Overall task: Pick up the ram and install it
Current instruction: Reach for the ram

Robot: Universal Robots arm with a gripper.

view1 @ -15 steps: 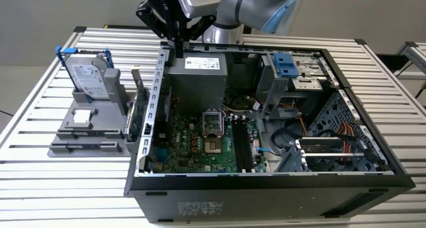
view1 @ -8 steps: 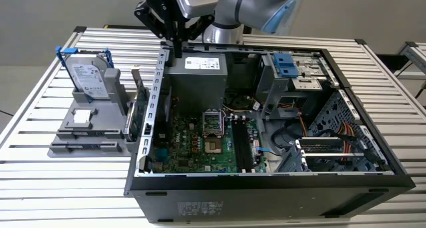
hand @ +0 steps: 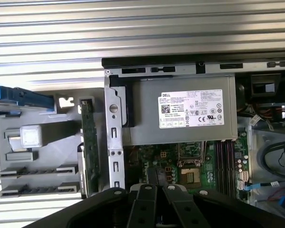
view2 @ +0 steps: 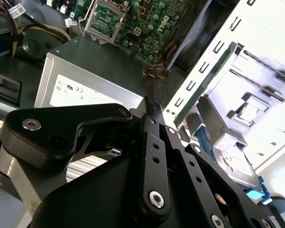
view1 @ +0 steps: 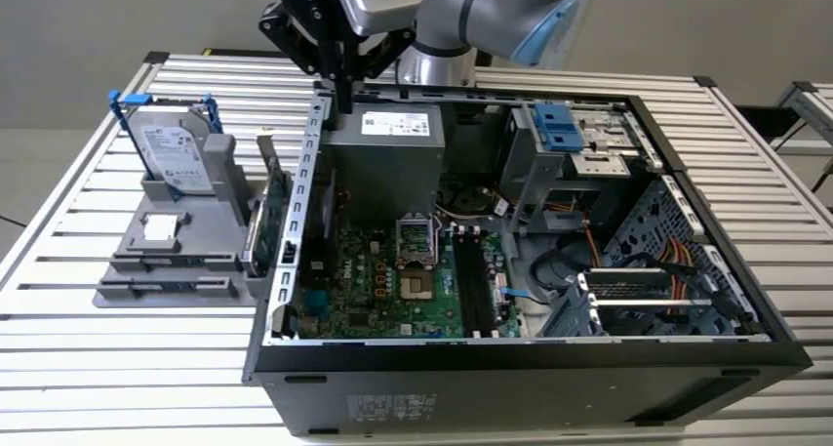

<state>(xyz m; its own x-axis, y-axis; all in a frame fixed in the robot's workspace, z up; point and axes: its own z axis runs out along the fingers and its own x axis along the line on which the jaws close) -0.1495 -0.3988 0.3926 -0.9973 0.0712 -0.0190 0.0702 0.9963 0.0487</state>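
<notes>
My gripper point(view1: 346, 106) hangs shut over the far rim of the open computer case point(view1: 521, 353), above the corner by the grey power supply point(view1: 384, 153). In both wrist views the fingertips point(view2: 151, 108) point(hand: 152, 173) meet with nothing between them. The ram is hidden or out of view. On the green motherboard, the long dark memory slots point(view1: 477, 285) point(hand: 225, 159) lie well away from the gripper. Two long slots in the grey stand point(hand: 35, 180) outside the case stand empty.
At the exterior view's left, the grey stand point(view1: 170, 246) holds a silver hard drive point(view1: 176, 148) with blue rails and an upright green card point(view1: 271, 222). The drive cage point(view1: 573, 143) and cables fill the case's other side. A slatted metal table point(view1: 117, 368) carries everything.
</notes>
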